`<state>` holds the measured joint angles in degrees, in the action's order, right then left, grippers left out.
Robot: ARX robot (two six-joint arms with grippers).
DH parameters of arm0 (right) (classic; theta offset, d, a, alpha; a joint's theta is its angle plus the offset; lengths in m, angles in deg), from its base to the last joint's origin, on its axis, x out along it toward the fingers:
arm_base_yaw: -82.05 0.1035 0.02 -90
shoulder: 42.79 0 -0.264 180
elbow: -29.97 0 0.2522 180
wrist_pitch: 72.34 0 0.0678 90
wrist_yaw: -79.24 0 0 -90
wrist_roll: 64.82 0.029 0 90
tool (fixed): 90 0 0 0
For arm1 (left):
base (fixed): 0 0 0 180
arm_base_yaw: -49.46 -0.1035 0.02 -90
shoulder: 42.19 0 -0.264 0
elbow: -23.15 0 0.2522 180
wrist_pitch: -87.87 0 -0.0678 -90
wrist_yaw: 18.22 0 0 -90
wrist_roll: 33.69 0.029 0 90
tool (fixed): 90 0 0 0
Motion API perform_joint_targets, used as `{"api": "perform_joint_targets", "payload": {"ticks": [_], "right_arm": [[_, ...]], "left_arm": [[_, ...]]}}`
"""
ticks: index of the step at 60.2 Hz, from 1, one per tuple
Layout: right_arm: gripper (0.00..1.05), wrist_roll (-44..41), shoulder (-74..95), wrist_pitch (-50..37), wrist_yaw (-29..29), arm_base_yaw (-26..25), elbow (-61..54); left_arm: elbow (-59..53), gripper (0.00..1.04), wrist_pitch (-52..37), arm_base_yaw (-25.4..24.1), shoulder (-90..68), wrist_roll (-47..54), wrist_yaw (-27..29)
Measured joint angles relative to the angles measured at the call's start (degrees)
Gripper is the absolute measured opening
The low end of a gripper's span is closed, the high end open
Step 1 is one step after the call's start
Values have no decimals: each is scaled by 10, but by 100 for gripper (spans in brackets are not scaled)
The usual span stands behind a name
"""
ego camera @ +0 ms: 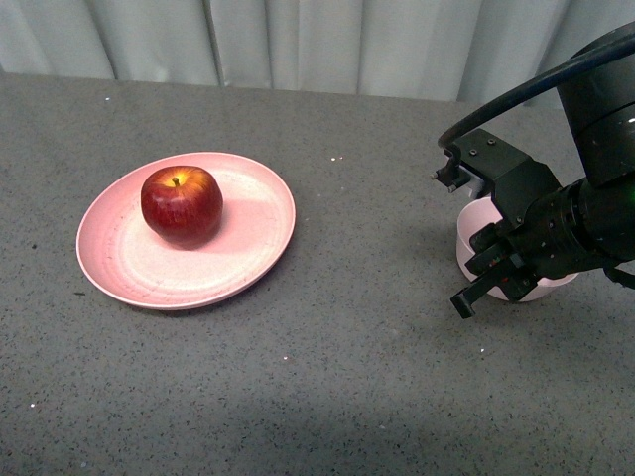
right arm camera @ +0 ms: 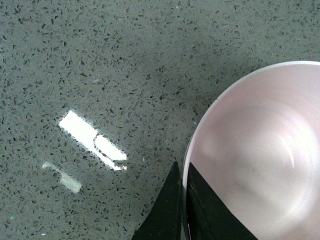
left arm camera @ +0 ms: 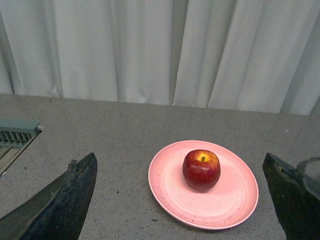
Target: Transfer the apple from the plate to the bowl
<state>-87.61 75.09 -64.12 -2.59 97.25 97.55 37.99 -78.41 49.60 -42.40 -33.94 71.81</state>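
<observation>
The right gripper (ego camera: 456,238) has its jaws closed on the rim of the bowl, holding it. Two dark fingers pinch the bowl's rim, one inside and one outside. The left gripper (left arm camera: 178,160) is spread wide and empty. The apple (left arm camera: 201,170) sits ahead of it on the plate (left arm camera: 235,200), well away from the right gripper on its left side. It is glossy dark red, upright, with yellow around the stem. There is one apple, one plate and one bowl on the grey table (ego camera: 347,377).
</observation>
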Motion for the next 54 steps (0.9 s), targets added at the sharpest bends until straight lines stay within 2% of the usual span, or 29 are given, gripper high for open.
{"api": "perform_joint_targets", "payload": {"ticks": [9,18,31,54], "right_arm": [[1,0,-26,11,44,17,3],[1,5,-32,23,79,61,26],[1,16,-7,35,85,112,73],[1,25,48,52,70,129,115]], "left_arm": [[0,98,0,0,0,0,0],[0,98,0,0,0,0,0],[0,98,0,0,0,0,0],[0,98,0,0,0,0,0]]}}
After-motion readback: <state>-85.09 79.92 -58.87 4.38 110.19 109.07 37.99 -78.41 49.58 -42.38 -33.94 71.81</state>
